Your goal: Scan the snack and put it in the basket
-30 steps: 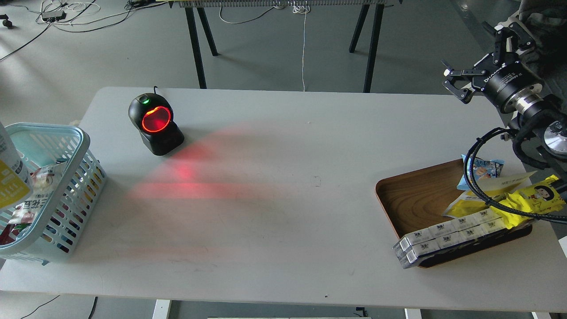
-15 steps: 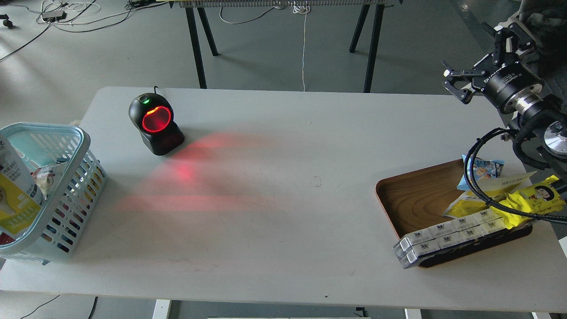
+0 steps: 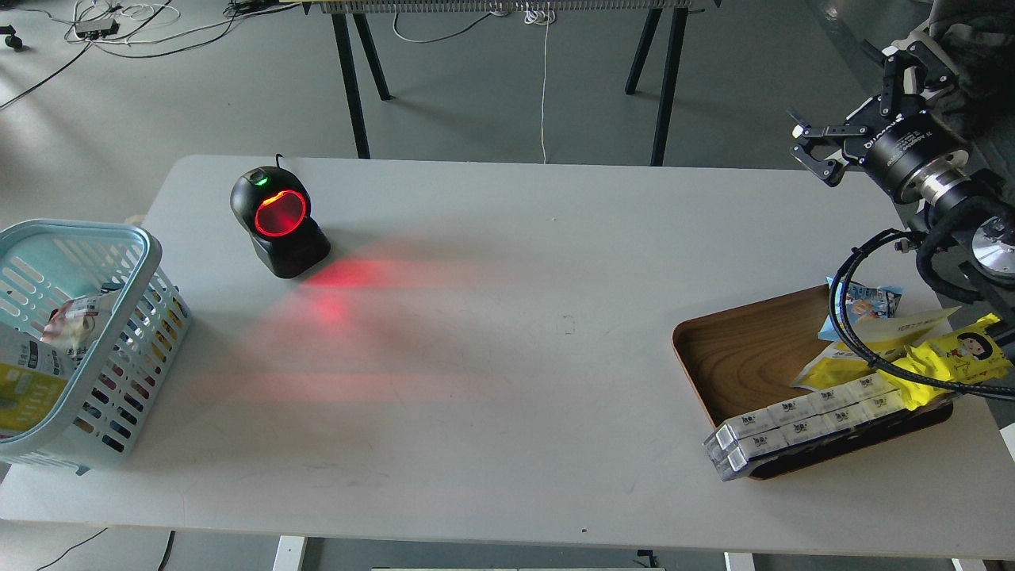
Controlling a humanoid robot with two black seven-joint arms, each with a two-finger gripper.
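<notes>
So, starting closest in: the bench (image 3: 507, 412) was mostly bare up front, with a row of small white boxes (image 3: 801, 424) hanging over the near edge of the brown wooden tray (image 3: 737, 357) on the right. Behind those sat the bright yellow wrapper with the cartoon face (image 3: 955, 357) and a couple of other packs, partly hidden by the right arm's cable loop.

Over on the left, the light blue basket (image 3: 135, 317) had the snack (image 3: 24, 381) down inside it, lying low against the near-left wall with its white-and-yellow panel showing, next to another crumpled pack. That's the bit that changed: a second earlier the pouch was up above the rim at the left edge of view, half a second earlier it was standing partway in, and by this moment it had dropped flat into the basket. Nothing was holding it. So the drop looked done, and the task read as basically finished for this item.

The left claw wasn't anywhere in view, so no telling its state.

Further back, the scanner (image 3: 279, 224) sat upright with its red window glowing and throwing red light across the bench toward the middle.

Farthest out on the right, the right claw (image 3: 815, 152) hung above the bench's far right corner, fingers spread and pinching nothing, and it hadn't budged across the three moments. Probably just parked there until the next pick from the tray.
</notes>
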